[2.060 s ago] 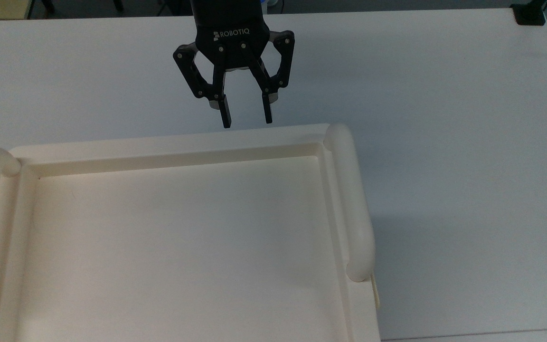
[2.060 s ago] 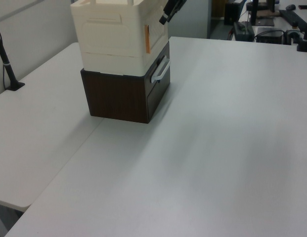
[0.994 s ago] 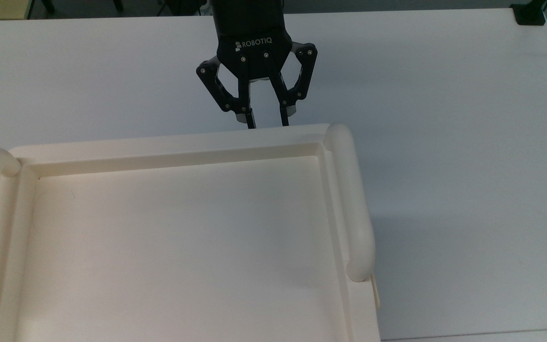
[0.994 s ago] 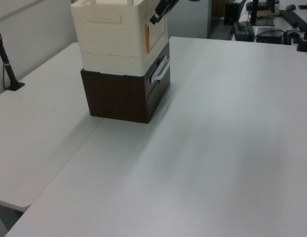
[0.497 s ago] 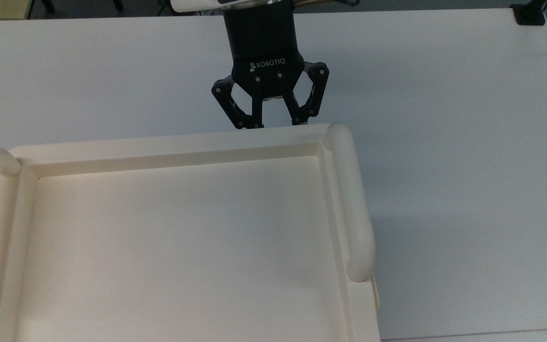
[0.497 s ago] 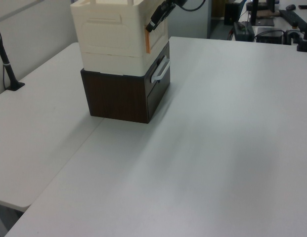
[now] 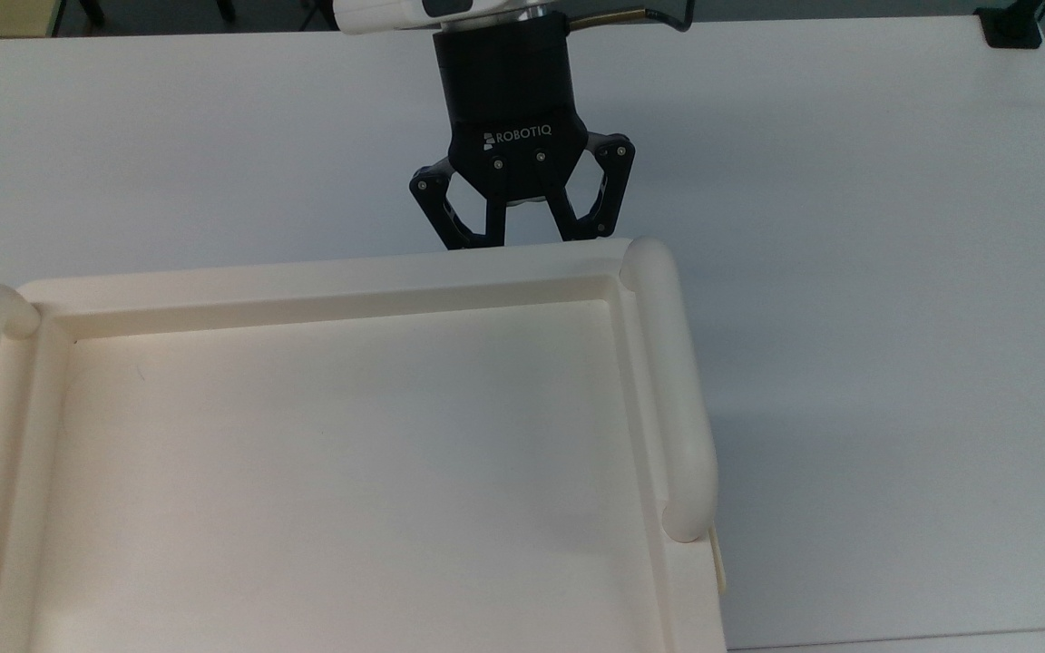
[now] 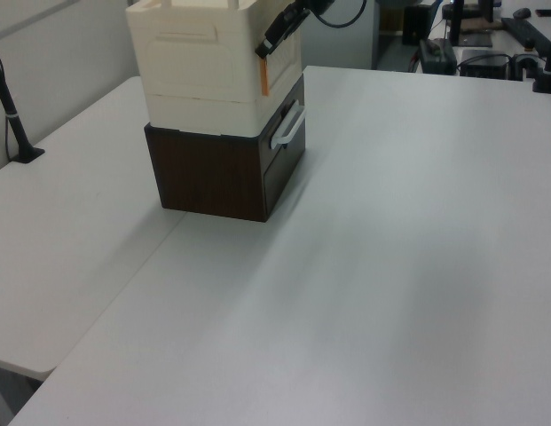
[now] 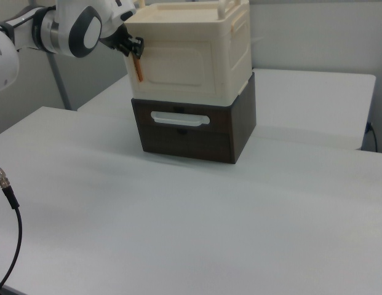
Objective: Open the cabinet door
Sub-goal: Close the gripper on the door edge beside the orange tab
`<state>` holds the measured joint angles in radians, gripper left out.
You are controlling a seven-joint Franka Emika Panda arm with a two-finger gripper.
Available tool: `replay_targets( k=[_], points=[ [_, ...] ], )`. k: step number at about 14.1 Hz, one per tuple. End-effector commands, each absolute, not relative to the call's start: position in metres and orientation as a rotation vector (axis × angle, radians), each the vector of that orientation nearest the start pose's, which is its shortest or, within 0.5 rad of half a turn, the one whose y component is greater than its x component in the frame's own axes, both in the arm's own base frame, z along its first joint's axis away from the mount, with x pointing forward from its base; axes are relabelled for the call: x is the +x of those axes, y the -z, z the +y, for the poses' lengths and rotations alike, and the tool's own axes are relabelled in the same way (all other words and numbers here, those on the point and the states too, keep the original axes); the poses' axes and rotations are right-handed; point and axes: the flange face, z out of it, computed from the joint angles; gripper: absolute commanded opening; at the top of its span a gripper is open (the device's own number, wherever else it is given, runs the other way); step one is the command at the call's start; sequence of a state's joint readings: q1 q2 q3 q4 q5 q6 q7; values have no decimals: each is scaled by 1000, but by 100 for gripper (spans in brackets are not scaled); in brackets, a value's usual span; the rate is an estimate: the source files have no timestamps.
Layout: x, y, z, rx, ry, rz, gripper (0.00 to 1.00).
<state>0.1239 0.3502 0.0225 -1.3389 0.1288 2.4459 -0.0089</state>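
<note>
Hovering at cabinet's front edge in top view, gripper spread, fingertips hidden below rim. Left view: gripper at door's upper edge by orange tab. Right view: door flush, shut; opening not begun, grasp unconfirmed.

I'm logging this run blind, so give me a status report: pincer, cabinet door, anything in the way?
Pincer at the orange tab, fingers hidden behind the cabinet rim. Cabinet door looks shut. Nothing blocking the door's front.
</note>
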Motion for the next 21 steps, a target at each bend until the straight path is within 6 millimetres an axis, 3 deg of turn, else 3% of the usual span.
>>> replay_targets(
  k=[1, 3, 5, 9, 11, 17, 21],
  points=[
    [714, -609, 108, -2780, 1116, -131, 12],
    [714, -608, 106, -2785, 1117, -131, 3],
    [713, -602, 103, -2796, 1099, -127, 0],
    [706, -608, 87, -2809, 1086, -99, 0],
    [697, -601, 76, -2838, 1034, -84, 0],
    [668, -617, 55, -2907, 854, -60, 0],
    [658, -617, 35, -2947, 759, -31, 8]
  ],
)
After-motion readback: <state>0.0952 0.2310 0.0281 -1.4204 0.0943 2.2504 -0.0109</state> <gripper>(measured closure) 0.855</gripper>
